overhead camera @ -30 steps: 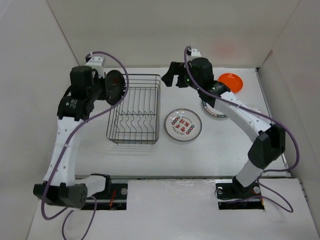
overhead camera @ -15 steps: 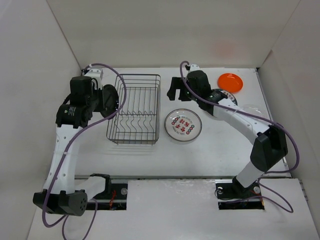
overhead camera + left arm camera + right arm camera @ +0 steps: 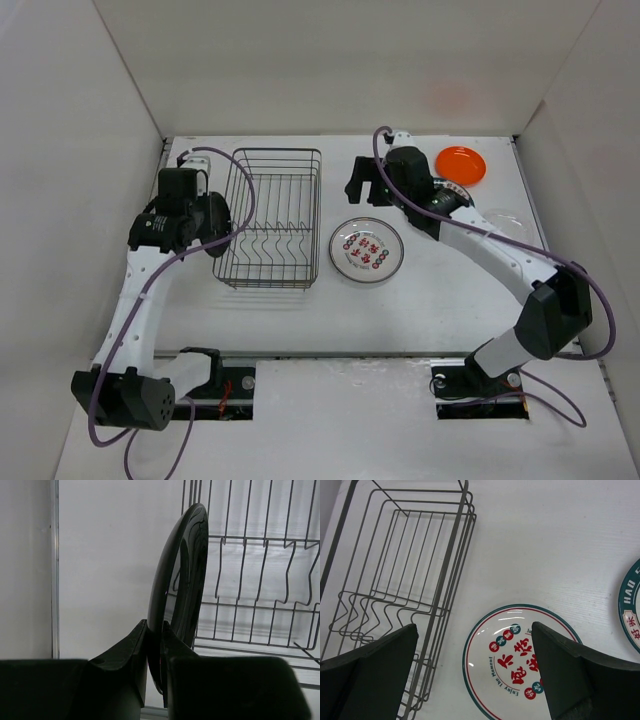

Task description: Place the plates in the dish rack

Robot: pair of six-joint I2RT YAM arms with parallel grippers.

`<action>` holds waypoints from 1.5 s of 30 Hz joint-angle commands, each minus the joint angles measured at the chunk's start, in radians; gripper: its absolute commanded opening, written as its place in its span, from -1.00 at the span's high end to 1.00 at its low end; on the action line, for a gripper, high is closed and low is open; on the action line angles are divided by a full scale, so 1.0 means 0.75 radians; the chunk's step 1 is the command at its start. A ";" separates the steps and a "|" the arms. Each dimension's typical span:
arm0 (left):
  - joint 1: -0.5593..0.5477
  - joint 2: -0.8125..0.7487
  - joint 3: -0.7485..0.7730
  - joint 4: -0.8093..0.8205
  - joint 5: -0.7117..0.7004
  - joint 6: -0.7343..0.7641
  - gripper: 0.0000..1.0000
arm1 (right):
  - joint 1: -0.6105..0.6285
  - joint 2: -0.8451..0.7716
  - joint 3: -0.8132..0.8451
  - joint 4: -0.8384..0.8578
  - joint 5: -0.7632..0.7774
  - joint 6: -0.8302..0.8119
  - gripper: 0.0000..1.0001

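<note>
My left gripper (image 3: 203,222) is shut on the small black plate (image 3: 219,211) and holds it upright, just outside the left side of the dish rack (image 3: 272,262). In the left wrist view the black plate (image 3: 182,565) stands edge-on between my fingers (image 3: 131,652), with the rack's (image 3: 260,605) tines to its right. My right gripper (image 3: 364,181) is open and empty, above the table right of the rack and behind the white plate with red marks (image 3: 367,250). The right wrist view shows that plate (image 3: 512,655) and the rack (image 3: 395,570) below the gripper (image 3: 474,630).
The orange plate (image 3: 462,163) lies at the back right. The green-rimmed plate (image 3: 452,192) is partly under my right arm and shows at the right wrist view's edge (image 3: 631,605). The clear glass plate (image 3: 503,222) lies right of it. White walls enclose the table.
My left gripper has moved toward the near side along the rack's left side, still holding the black plate. My right gripper has moved nearer and slightly right, toward the marked plate.
</note>
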 commanded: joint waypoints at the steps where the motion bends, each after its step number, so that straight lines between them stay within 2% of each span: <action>1: 0.000 -0.022 0.001 0.117 0.018 0.014 1.00 | 0.010 -0.057 -0.011 0.036 0.030 -0.006 -1.00; 16: 0.000 0.164 -0.105 0.313 0.047 0.002 1.00 | -0.015 -0.032 -0.048 0.036 -0.007 -0.018 -1.00; 25: 0.000 0.244 -0.146 0.355 0.094 -0.011 1.00 | -0.051 -0.020 -0.048 0.049 -0.007 -0.030 -1.00; 27: 0.000 0.260 -0.146 0.342 0.107 -0.011 0.78 | -0.102 -0.020 -0.048 0.049 -0.007 -0.030 -1.00; 28: 0.000 0.261 -0.146 0.342 0.125 -0.011 0.56 | -0.123 -0.020 -0.048 0.061 -0.007 -0.042 -1.00; 32: 0.000 0.261 -0.146 0.328 0.180 -0.011 0.01 | -0.247 -0.020 0.013 0.061 -0.031 -0.069 -1.00; 33: 0.000 0.246 -0.146 0.328 0.180 -0.011 -0.23 | -0.312 -0.020 0.013 0.061 -0.054 -0.081 -1.00; 36: 0.000 0.230 -0.083 0.275 0.262 0.001 -0.50 | -0.435 -0.004 0.068 0.061 -0.101 -0.093 -1.00; 39: 0.000 0.169 0.003 0.232 0.315 0.014 -0.87 | -0.652 0.059 0.081 0.128 -0.166 -0.106 -1.00; 40: 0.000 0.152 0.025 0.232 0.315 0.014 -0.99 | -0.766 0.080 0.081 0.151 -0.243 -0.094 -1.00; 45: 0.000 0.115 0.181 0.152 0.381 0.053 -1.00 | -0.955 0.321 0.231 0.202 -0.385 -0.093 -1.00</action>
